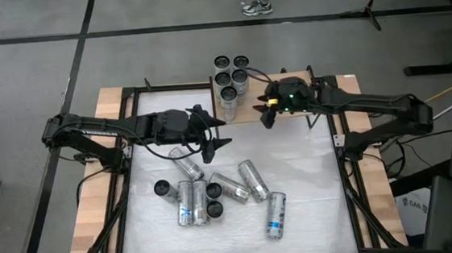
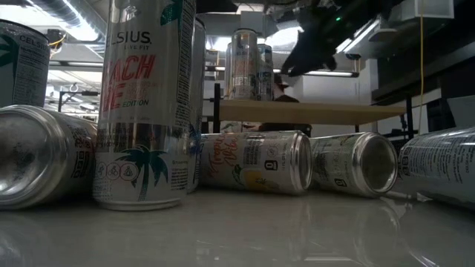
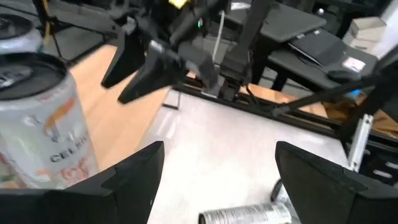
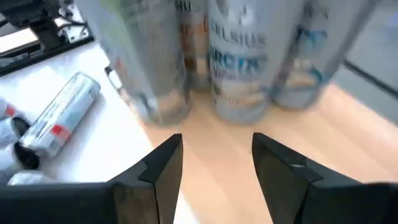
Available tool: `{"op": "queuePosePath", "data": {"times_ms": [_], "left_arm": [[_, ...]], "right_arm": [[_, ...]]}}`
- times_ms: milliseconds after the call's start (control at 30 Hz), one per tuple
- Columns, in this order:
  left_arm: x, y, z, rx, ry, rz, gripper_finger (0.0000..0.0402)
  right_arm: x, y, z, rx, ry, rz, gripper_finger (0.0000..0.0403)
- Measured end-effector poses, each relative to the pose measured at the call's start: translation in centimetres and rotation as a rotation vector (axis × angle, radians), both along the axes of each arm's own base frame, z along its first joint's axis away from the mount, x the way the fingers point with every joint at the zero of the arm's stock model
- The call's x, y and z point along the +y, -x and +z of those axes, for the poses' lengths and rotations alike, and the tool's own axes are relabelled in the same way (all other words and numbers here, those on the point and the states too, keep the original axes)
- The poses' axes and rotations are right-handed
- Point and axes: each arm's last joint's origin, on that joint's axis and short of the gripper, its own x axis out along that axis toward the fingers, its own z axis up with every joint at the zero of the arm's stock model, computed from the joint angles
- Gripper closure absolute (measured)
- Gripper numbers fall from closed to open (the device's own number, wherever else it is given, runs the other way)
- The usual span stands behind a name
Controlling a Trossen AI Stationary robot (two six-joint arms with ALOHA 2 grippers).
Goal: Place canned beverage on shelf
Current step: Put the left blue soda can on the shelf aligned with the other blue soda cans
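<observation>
Five cans point(image 1: 231, 77) upright on the shelf point(image 1: 245, 109) seen from above, low view shows only its front edge, right gripper point(image 1: 266, 114) fingers partly open, empty, beside them, left gripper point(image 1: 213, 137) fingers apart, empty, over bare tabletop point(image 1: 311, 176), loose cans point(image 1: 215, 194) nearby.

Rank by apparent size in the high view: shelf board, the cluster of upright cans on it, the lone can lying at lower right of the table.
1. Shelf: largest, a long pale board.
2. Cluster of upright cans: five tops together, smaller than the board.
3. Lone lying can: smallest, though bigger than any single can top in the cluster.
</observation>
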Motion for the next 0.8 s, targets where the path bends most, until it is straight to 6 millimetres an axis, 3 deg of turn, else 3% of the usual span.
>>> {"op": "queuePosePath", "data": {"times_ms": [233, 800], "left_arm": [[-0.2, 0.1, -0.3, 0.031, 0.018, -0.051, 0.0098], [-0.3, 0.2, -0.7, 0.076, 0.038, -0.105, 0.0098]], "right_arm": [[0.9, 1.8, 0.9, 0.01, -0.091, 0.101, 0.0221], [1.0, 1.9, 0.7, 0.023, -0.107, 0.119, 0.0221]]}}
